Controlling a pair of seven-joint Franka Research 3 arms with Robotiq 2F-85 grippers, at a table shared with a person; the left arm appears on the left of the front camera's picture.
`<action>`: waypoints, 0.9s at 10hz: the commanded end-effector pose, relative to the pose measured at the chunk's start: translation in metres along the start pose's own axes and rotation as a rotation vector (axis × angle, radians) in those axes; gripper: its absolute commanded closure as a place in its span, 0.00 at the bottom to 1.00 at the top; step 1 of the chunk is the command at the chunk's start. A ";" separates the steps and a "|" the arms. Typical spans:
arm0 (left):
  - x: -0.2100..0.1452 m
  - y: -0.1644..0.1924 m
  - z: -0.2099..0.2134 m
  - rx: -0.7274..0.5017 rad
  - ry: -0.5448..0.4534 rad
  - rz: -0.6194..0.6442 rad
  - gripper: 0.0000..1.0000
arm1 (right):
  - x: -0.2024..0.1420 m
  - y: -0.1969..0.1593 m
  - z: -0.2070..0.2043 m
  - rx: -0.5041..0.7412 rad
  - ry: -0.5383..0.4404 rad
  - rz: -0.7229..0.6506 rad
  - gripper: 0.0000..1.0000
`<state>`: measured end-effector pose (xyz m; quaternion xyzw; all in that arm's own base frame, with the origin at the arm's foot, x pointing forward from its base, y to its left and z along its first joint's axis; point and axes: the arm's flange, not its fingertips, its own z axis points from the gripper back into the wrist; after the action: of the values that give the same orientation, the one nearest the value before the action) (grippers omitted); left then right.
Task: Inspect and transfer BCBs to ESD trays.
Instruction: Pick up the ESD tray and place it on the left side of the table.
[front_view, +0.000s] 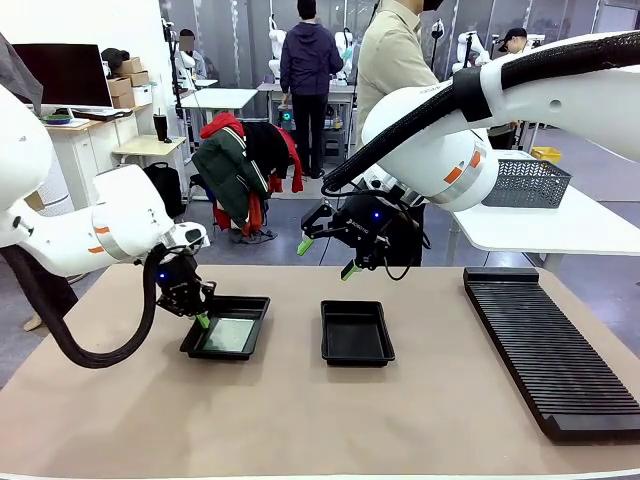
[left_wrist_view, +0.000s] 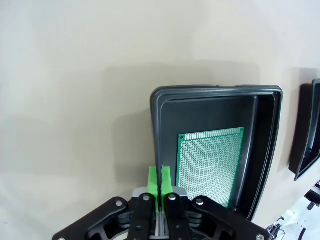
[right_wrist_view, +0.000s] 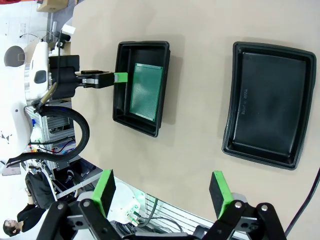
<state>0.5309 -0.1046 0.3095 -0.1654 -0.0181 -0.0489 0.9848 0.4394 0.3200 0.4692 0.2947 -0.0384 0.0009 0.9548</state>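
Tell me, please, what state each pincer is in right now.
Left pincer: shut at the rim of the ESD tray; it pinches the rim.
Right pincer: open, holding nothing.

Right pincer spread wide. Green board lies in one tray, left pincer at its rim; second tray apart.

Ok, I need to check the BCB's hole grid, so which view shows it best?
Left wrist view: the BCB is close, its hole grid sharp. Right wrist view shows it whole but small in its tray; front view shows it foreshortened and pale.
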 end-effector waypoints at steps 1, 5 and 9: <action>-0.017 0.012 0.016 -0.036 -0.023 -0.014 0.97 | 0.003 0.002 -0.002 -0.018 -0.008 -0.013 0.00; -0.032 0.054 0.047 -0.046 -0.077 -0.008 0.97 | 0.003 0.002 -0.002 -0.018 -0.008 -0.013 0.00; -0.045 0.118 0.075 -0.032 -0.115 0.040 0.97 | 0.003 0.002 -0.002 -0.018 -0.008 -0.013 0.00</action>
<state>0.5028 0.0237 0.3411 -0.1689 -0.0656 -0.0174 0.9833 0.4395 0.3200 0.4693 0.2947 -0.0385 0.0009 0.9548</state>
